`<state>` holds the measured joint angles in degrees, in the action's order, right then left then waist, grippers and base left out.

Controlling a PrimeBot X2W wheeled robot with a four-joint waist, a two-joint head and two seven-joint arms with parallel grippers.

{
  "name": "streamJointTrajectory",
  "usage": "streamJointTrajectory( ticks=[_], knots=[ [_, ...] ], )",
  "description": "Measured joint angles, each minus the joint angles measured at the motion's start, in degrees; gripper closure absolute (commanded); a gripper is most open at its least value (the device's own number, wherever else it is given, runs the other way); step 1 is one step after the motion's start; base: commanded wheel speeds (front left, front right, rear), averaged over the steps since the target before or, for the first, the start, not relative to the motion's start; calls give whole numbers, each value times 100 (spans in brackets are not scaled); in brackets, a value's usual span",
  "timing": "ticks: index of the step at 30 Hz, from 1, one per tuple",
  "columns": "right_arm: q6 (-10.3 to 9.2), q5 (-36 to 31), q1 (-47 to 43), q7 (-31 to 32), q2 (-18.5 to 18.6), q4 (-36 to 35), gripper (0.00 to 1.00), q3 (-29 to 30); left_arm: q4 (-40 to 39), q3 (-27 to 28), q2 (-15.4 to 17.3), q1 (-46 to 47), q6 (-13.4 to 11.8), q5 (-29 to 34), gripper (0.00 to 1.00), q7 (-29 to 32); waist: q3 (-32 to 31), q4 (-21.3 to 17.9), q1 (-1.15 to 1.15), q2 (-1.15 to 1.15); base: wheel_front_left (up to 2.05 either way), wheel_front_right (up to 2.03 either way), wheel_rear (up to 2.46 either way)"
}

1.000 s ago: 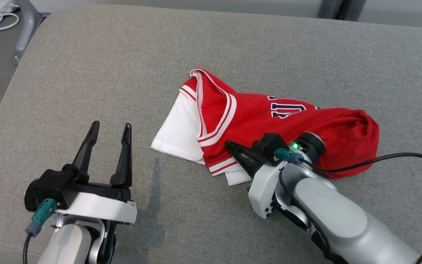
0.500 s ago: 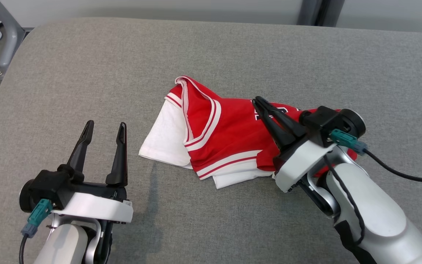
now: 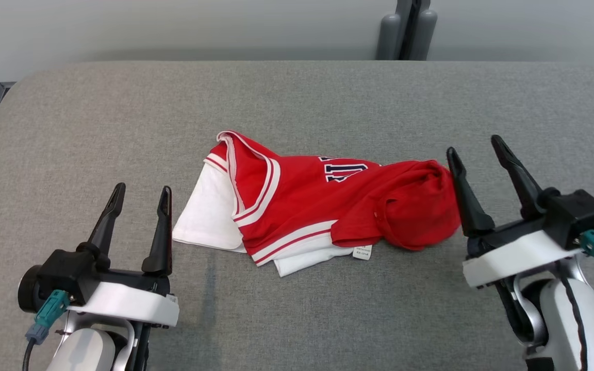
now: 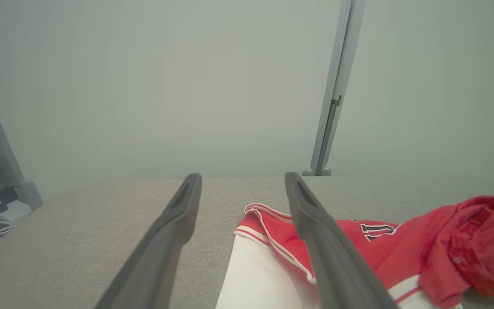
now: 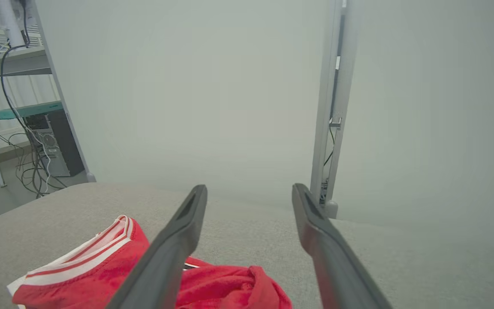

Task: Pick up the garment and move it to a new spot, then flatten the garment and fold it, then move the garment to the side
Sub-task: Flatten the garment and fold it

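The crumpled red-and-white sports jersey point(image 3: 297, 201) lies bunched mid-way on the grey fabric-covered table point(image 3: 121, 113), between the left gripper point(image 3: 142, 188) and right gripper point(image 3: 474, 145), both spread wide and empty, so flattening looks next: pinch opposite edges and draw them apart.

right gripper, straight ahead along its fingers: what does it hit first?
Likely nothing close: the right gripper points past the bunched end of the red garment, over bare grey table, toward the grey post behind. It is well above the table.
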<state>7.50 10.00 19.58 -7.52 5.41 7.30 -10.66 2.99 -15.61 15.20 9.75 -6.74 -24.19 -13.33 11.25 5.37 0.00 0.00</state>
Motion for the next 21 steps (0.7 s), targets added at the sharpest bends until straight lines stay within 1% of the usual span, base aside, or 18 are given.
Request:
streamJointTrajectory(
  ticks=[1, 2, 7, 17, 21],
  knots=[
    [0, -65, -222, 56, -35, -164, 0, 256, -40, -3, 19, -64, -23, -1, 0, 30, -72, -66, 0, 0, 0, 0, 0],
    [0, -98, -341, 99, -53, -238, 0, 376, -58, -9, 30, -96, -37, -1, 0, 51, -109, -98, 0, 0, 0, 0, 0],
    [0, -157, -965, 247, -147, -535, 0, 777, -145, -18, 108, -265, -87, -2, 0, 136, -300, -232, 0, 0, 0, 0, 0],
    [0, -194, -1889, 502, -231, -973, 0, 1039, -357, -55, 221, -639, -191, -47, 0, 375, -638, -419, 0, 0, 0, 0, 0],
    [0, -194, -2013, 559, -243, -1091, 0, 1067, -422, -74, 240, -744, -235, -63, 0, 423, -691, -442, 0, 0, 0, 0, 0]
  ],
)
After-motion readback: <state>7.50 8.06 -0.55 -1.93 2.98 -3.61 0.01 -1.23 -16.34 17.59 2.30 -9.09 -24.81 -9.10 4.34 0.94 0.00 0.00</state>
